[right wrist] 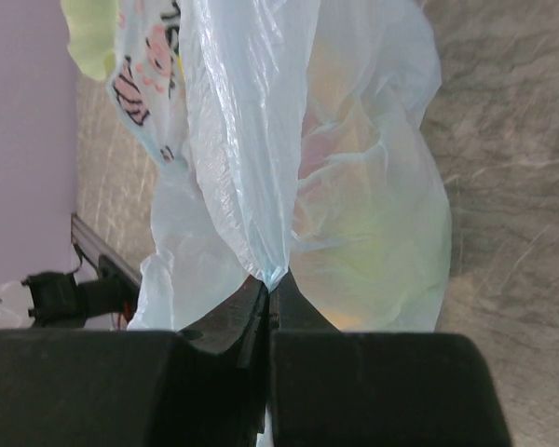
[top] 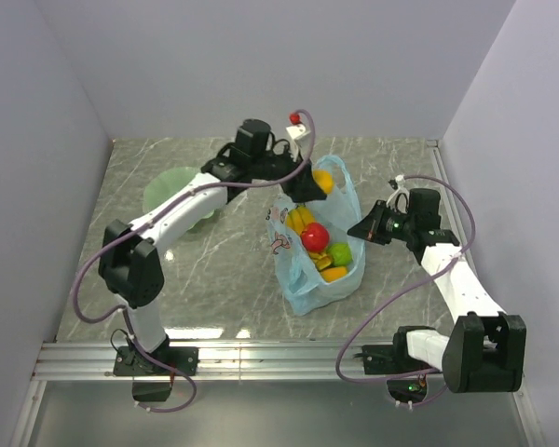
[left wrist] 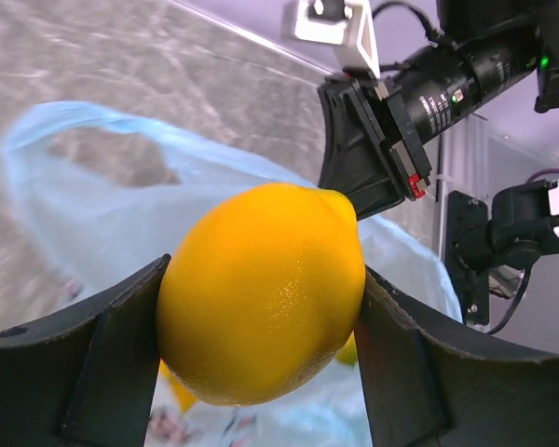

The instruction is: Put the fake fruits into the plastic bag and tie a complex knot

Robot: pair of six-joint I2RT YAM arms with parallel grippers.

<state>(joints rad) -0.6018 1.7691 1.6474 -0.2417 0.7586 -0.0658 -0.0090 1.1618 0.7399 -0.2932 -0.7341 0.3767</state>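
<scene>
The light-blue plastic bag (top: 319, 270) lies open in the middle of the table. Inside it lie a yellow banana bunch (top: 301, 220), a red apple (top: 315, 237), a small green fruit (top: 340, 252) and an orange piece (top: 334, 274). My left gripper (top: 309, 184) is shut on an orange-yellow round fruit (left wrist: 261, 293) and holds it above the bag's far mouth (left wrist: 93, 200). My right gripper (top: 361, 229) is shut on the bag's right edge (right wrist: 275, 272), pinching a fold of thin film; the bag's body (right wrist: 373, 233) hangs before it.
The pale green wavy-edged dish (top: 172, 191) sits at the back left, under the left arm. Pale lavender walls close the table on three sides. A metal rail (top: 261, 358) runs along the near edge by the arm bases.
</scene>
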